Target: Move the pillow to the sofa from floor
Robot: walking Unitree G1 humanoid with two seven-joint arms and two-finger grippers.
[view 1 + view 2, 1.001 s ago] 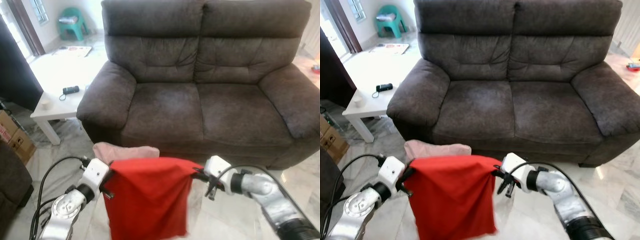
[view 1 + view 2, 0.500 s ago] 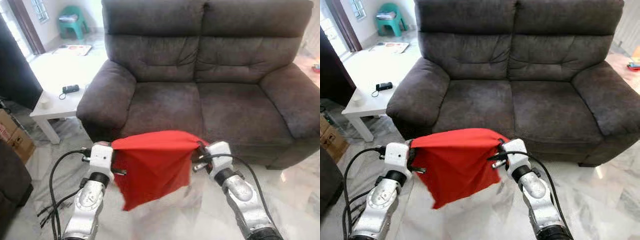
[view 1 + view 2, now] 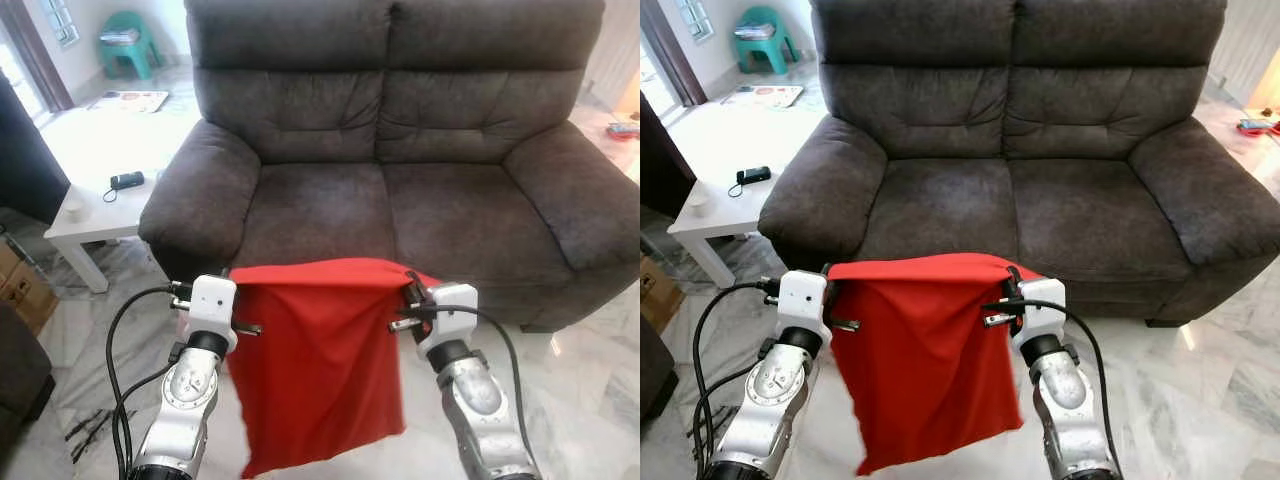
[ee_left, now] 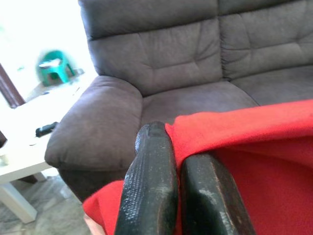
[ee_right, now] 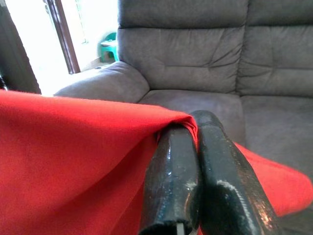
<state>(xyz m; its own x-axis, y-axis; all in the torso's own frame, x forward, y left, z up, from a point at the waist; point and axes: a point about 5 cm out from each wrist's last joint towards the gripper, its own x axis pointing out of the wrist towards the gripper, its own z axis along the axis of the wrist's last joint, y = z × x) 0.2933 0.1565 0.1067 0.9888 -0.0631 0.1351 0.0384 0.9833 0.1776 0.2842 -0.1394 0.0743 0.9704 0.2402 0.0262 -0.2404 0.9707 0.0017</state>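
Note:
The pillow (image 3: 320, 370) looks like a limp red cloth cover hanging between my two arms, just in front of the sofa's seat edge and clear of the floor. My left gripper (image 3: 236, 287) is shut on its upper left corner, and its fingers (image 4: 151, 161) pinch red fabric. My right gripper (image 3: 410, 292) is shut on the upper right corner, fabric bunched around its fingers (image 5: 212, 147). The dark grey two-seat sofa (image 3: 400, 200) stands straight ahead with bare seat cushions.
A low white table (image 3: 90, 150) stands at the left with a black device (image 3: 126, 181) and a small white cup (image 3: 72, 210). A cardboard box (image 3: 15, 285) and dark furniture (image 3: 20, 370) are at the near left. Marble floor (image 3: 590, 380) runs around the sofa.
Both grippers have carried the red pillow up and forward toward the sofa's front. It swung out half a second ago and now hangs straight down. The view has shifted slightly.

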